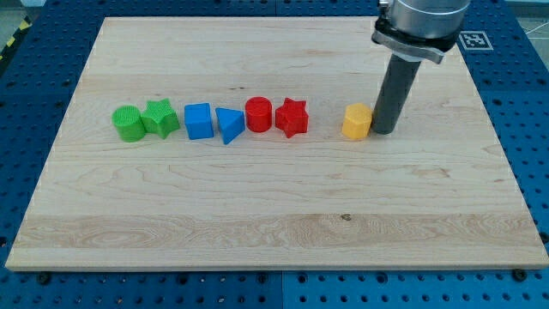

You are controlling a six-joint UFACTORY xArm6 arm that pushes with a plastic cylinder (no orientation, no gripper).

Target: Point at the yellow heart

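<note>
A single yellow block sits right of the board's middle; its shape is hard to make out, with a flat faceted top rather than a clear heart. My tip rests on the board just to the view's right of this yellow block, touching it or nearly so. The dark rod rises from there to the grey arm end at the view's top right. No other yellow block shows; one could be hidden behind the rod.
A row of blocks runs to the left of the yellow one: red star, red cylinder, blue triangle, blue cube, green star, green cylinder. The wooden board lies on a blue perforated table.
</note>
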